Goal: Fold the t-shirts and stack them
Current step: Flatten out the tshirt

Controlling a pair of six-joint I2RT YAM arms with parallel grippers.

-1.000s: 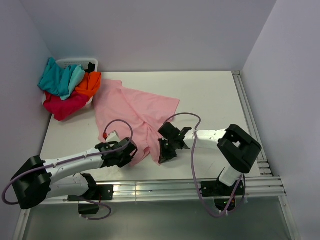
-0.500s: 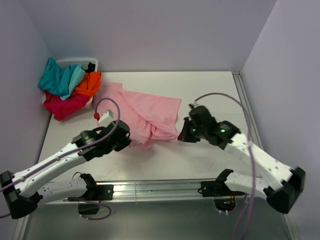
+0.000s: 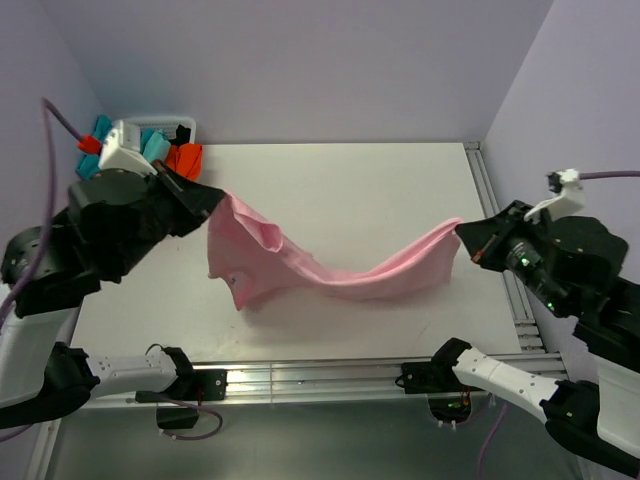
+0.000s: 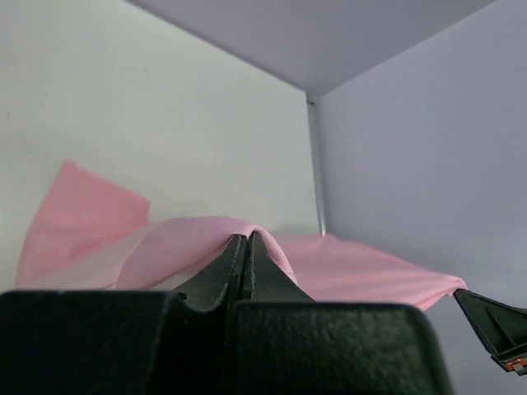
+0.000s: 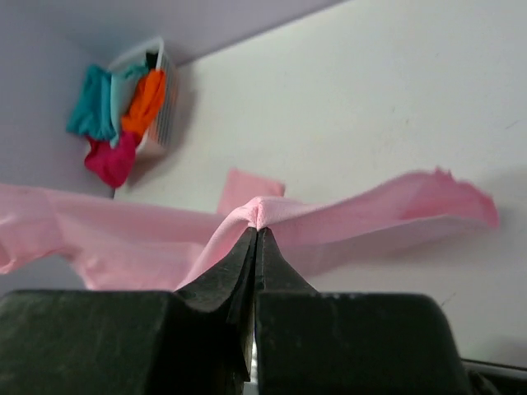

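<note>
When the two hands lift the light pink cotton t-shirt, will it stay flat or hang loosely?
Probably very floppy: the light pink cotton t-shirt sags in a curve between the left hand and the right hand. Likely light, since thin pinches hold it. A loose part droops near the left, so it may bunch when lowered.

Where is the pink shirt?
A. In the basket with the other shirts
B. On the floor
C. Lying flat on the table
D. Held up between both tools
D: the left tool and the right tool each pinch the pink shirt, which sags between them.
</note>
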